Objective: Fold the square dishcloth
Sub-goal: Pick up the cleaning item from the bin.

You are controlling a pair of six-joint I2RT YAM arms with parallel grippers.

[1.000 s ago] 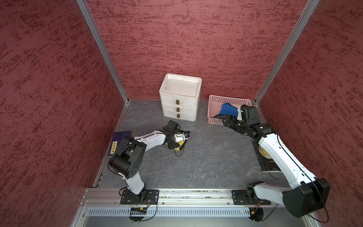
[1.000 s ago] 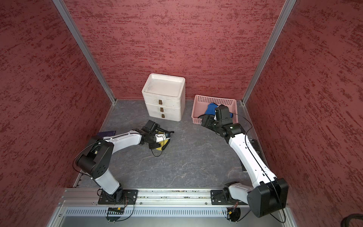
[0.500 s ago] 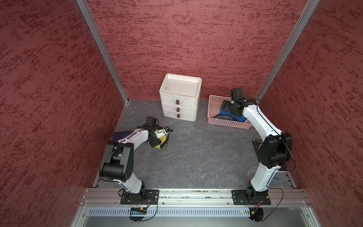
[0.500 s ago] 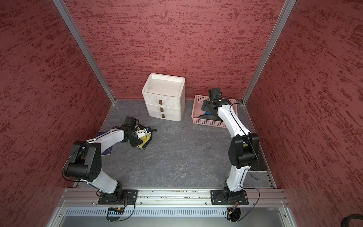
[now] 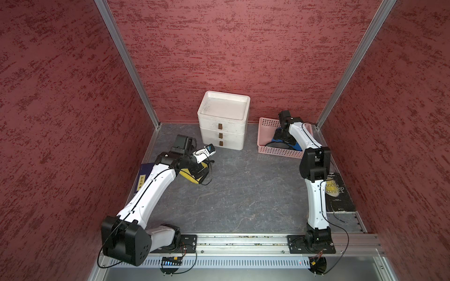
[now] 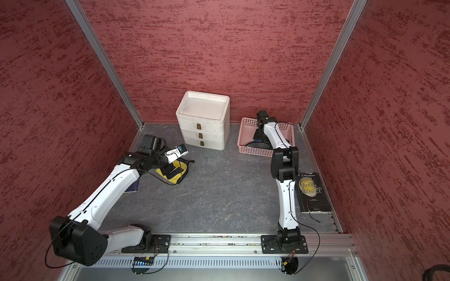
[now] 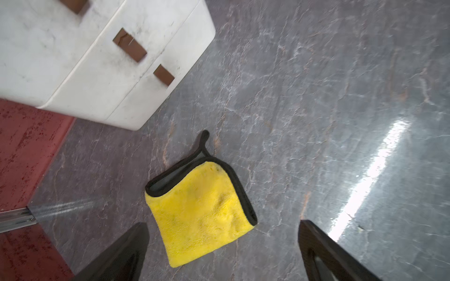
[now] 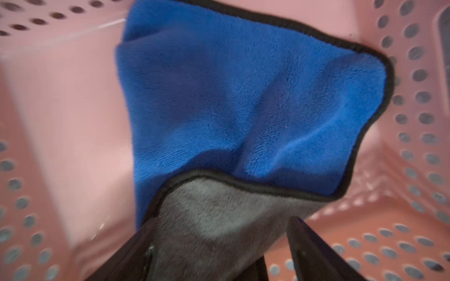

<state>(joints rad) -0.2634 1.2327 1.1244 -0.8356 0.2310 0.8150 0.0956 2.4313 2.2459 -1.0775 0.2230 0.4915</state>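
**Folded yellow cloth on the tabletop, jaws spread wide**

Yellow dishcloth [image 7: 199, 214] lies flat on the grey marbled tabletop [image 7: 316, 97], folded into a small square. It has black trim along two edges, and a grey underside peeks out at one corner. A black hang loop [image 7: 203, 141] sticks out from that corner onto the table.

The left gripper [image 7: 222, 223] has its two dark fingers [image 7: 126, 253] spread wide, one on each side of the cloth's near end and neither touching it.

A scuffed white drawer unit [image 7: 97, 60] with brown handle slots [image 7: 130, 48] stands near the cloth but apart from it. A red wall [image 7: 24, 146] and a metal rail [image 7: 14, 219] run alongside. A bright glare streak [image 7: 370, 175] crosses the tabletop.
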